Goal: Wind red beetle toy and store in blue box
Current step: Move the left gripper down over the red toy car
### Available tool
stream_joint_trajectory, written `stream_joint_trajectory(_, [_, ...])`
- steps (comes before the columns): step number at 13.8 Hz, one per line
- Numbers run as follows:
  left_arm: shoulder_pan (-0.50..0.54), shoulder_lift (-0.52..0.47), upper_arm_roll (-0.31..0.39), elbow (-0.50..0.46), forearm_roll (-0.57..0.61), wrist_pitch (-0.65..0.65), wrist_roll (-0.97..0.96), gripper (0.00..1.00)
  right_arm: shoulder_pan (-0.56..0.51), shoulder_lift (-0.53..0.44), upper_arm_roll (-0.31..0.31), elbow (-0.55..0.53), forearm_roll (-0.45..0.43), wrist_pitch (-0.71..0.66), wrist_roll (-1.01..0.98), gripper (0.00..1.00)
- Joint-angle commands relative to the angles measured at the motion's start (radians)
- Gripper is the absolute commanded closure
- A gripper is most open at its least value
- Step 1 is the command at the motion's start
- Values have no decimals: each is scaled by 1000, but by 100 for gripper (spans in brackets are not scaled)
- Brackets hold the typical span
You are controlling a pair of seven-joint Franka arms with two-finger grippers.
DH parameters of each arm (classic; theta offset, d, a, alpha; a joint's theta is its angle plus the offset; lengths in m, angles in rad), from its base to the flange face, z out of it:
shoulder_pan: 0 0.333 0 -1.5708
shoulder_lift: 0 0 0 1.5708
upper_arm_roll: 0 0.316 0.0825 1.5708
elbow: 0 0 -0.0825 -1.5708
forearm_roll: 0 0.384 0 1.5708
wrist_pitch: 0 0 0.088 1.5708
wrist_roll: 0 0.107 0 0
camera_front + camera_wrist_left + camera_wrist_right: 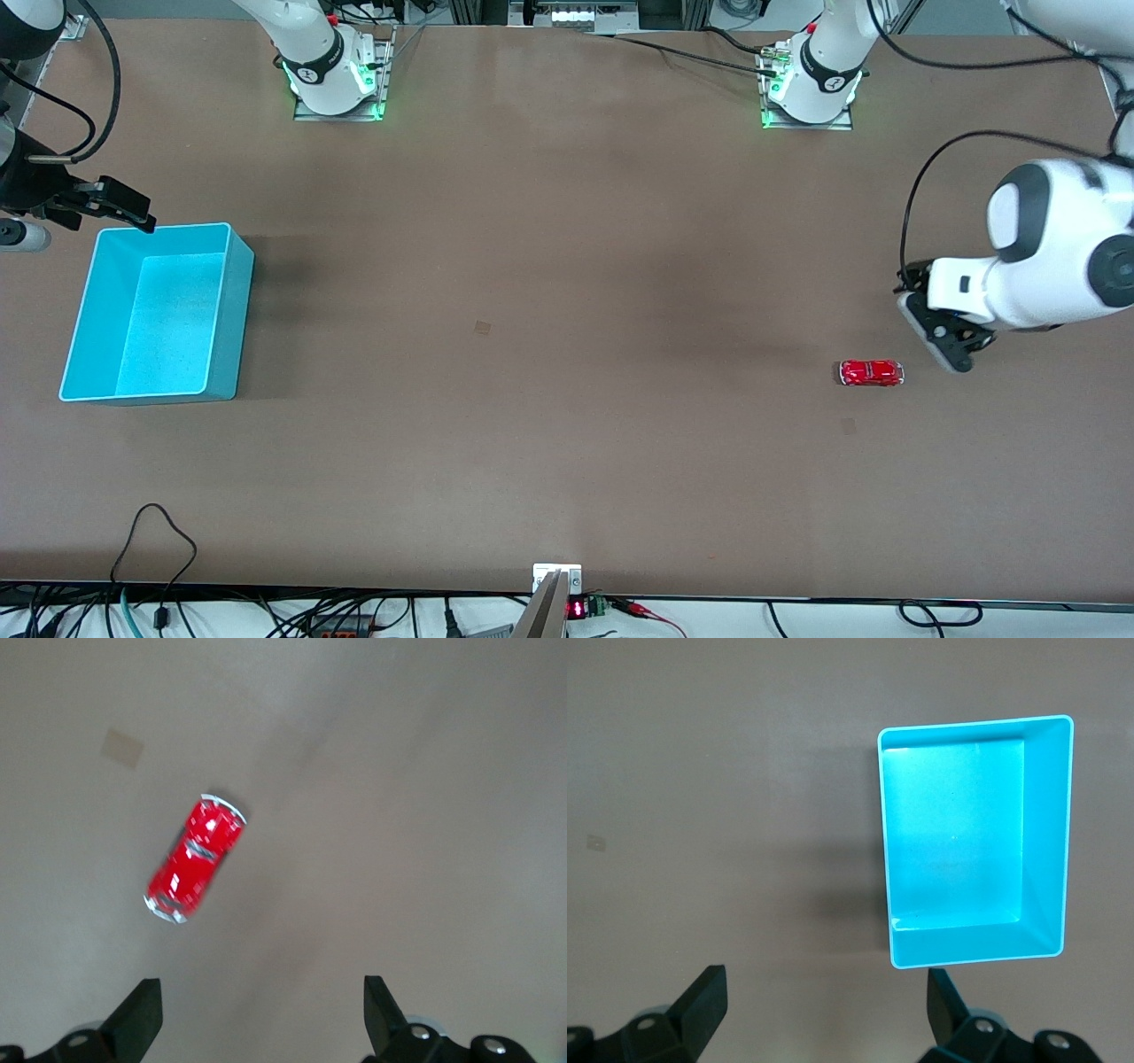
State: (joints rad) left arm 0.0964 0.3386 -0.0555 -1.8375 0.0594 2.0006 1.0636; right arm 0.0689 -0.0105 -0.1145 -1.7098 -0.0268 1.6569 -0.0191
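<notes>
The red beetle toy (195,858) sits on its wheels on the plain brown desk (425,797), its glossy body set at a slant in the picture, with a silvery bumper at each end and dark windows along the roof. The left hand (261,1017) hangs above the desk with its two black fingers (137,1014) spread wide, holding nothing, and the toy lies apart from them. A small, faint square patch (122,748), perhaps tape, marks the desk near the toy.
</notes>
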Motion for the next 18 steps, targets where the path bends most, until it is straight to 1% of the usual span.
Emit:
stream_joint_trajectory(1, [-12, 57, -4, -9, 56, 140, 190, 0, -1, -2, -1, 15, 10, -12, -13, 0])
stream_joint_trajectory(3, [-3, 109, -4, -28, 56, 255, 306, 0, 0, -3, 1, 15, 10, -15, -13, 0])
stream_joint_trajectory(5, [3, 122, -4, -89, 56, 351, 325, 0, 2, -5, 1, 15, 8, -14, -13, 0])
stream_joint_trajectory(10, [3, 191, -4, -100, 57, 437, 358, 0, 2, -3, 1, 15, 10, -12, -13, 0])
stream_joint_trajectory(12, [8, 198, -3, -101, 57, 460, 366, 0, 2, -5, 1, 15, 10, -12, -12, 0])
stream_joint_trajectory(14, [11, 203, -3, -124, 57, 520, 380, 0, 2, -3, 1, 15, 10, -12, -13, 0])
stream_joint_trajectory(18, [13, 217, 2, -128, 57, 540, 400, 0, 2, -3, 1, 15, 10, -11, -13, 0])
